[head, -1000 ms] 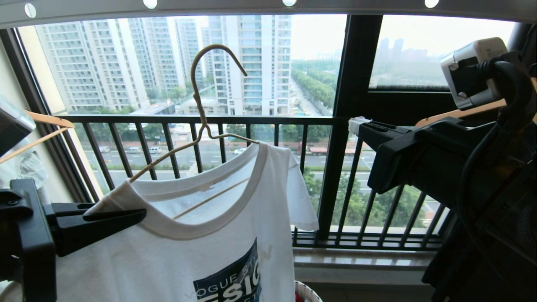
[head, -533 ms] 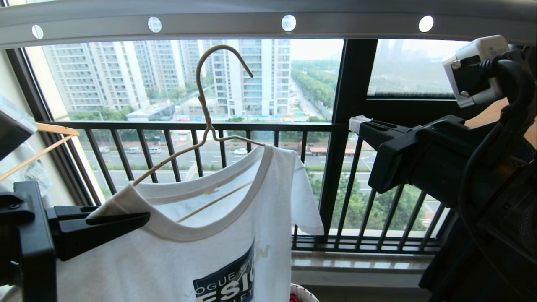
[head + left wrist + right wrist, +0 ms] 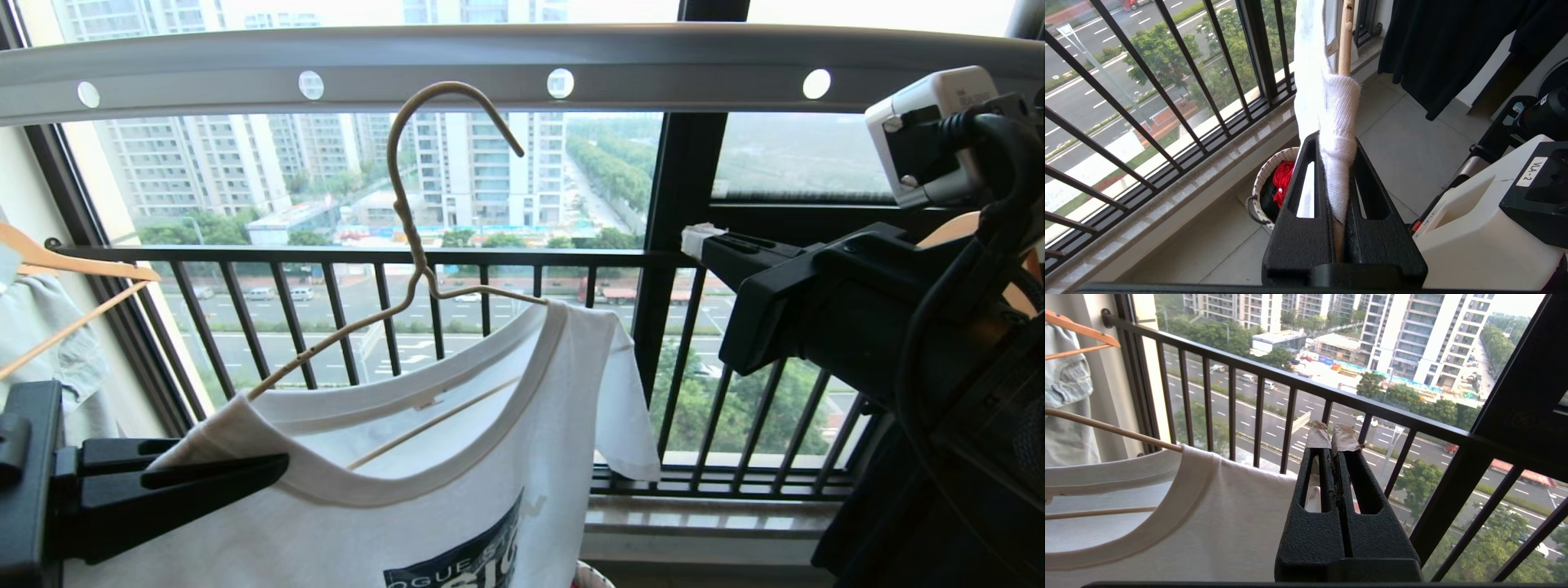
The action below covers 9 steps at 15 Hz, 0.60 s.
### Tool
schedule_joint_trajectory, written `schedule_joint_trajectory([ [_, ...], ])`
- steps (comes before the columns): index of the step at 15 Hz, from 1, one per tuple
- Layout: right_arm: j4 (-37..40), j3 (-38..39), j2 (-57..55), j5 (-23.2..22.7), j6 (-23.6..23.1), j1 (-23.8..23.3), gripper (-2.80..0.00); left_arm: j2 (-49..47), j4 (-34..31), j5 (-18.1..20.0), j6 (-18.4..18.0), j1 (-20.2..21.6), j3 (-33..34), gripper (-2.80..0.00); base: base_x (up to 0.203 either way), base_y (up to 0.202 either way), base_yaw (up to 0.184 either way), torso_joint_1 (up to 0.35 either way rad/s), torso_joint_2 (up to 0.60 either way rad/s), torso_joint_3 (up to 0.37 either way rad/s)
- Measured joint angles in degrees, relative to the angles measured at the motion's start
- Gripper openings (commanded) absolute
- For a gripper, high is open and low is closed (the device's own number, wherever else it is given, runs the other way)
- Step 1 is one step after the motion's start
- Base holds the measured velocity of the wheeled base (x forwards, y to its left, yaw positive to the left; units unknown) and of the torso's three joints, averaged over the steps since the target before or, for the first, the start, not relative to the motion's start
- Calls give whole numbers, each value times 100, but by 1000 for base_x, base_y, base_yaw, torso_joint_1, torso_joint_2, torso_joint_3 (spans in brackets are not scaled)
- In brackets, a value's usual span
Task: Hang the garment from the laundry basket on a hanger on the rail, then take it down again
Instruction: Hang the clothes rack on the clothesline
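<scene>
While my left pincer (image 3: 245,474) grips the garment (image 3: 424,490) at its shoulder, clamped shut on the fabric and the hanger (image 3: 408,245) end inside it, the hanger's hook sits free in the air just below the rail (image 3: 457,65) and is not yet over it. I judge the dressing step done: the white T-shirt is out of the laundry basket (image 3: 1263,179) and threaded on the cream wire hanger, though one hanger arm shows bare on the left-hand side, so the collar sits skewed. The basket stands on the floor by the window sill, holding red and dark items. My right pincer (image 3: 1333,437) is closed on nothing, held out toward the black window railing (image 3: 522,257) beside the shirt's far sleeve. Left to do, as I read it: hook the hanger onto the rail, let go, then unhook it again. A wooden hanger (image 3: 73,269) with a pale denim garment (image 3: 45,327) hangs at far left.
</scene>
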<state>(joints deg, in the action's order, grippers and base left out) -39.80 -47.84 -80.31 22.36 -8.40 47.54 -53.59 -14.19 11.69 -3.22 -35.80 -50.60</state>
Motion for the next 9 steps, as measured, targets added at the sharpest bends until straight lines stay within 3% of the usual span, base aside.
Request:
schedule_joint_trajectory([
  [6,121,35,44,-100,-49,5,-280,45,-57,-107,-43,-5,-5,-280,0,0,0,0,0,0],
  [8,280,23,55,-99,-78,6,-280,48,-64,-311,-92,2,-39,-280,0,0,0,0,0,0],
  [9,334,21,62,-98,-94,6,-280,29,-66,-616,-138,4,-50,-280,0,0,0,0,0,0],
])
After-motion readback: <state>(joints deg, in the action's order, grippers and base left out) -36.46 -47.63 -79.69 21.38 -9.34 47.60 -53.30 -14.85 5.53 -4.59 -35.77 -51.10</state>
